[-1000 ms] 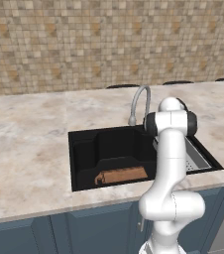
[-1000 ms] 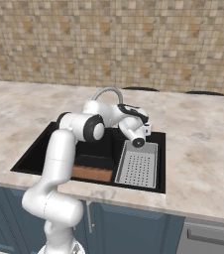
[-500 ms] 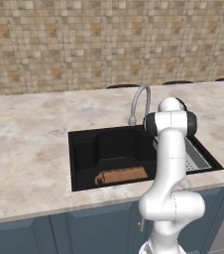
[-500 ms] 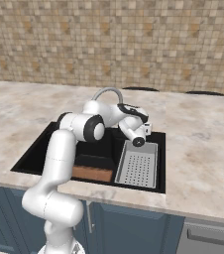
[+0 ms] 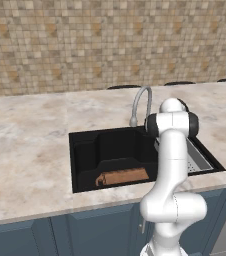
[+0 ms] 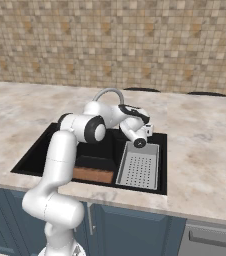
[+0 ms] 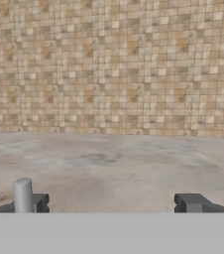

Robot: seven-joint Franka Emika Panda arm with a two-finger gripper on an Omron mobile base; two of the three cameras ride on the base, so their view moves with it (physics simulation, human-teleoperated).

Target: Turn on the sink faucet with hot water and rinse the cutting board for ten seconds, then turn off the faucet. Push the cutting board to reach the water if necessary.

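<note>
My hand (image 7: 109,203) is spread wide, empty. The faucet (image 7: 23,195) handle stands upright beside my left finger, nearly touching.

From my remote station I see the sink (image 5: 85,150) as matte black, set into a worktop (image 5: 30,150) of pale beige marble veined with grey and pinkish mottling. The cutting board (image 5: 122,177) lying in the basin is warm brown wood with a darker spot at one end. The sink faucet (image 5: 141,102) is plain light grey metal. A grey tray (image 6: 140,170) shows a fine dotted pattern of perforations. The wall (image 7: 112,64) is a mosaic of small square tiles in tan, sand and brown. Cabinet fronts (image 5: 60,235) below are slate blue. My arm (image 5: 172,165) is white with dark joints; the tool (image 7: 109,203) has dark grey fingertips.
</note>
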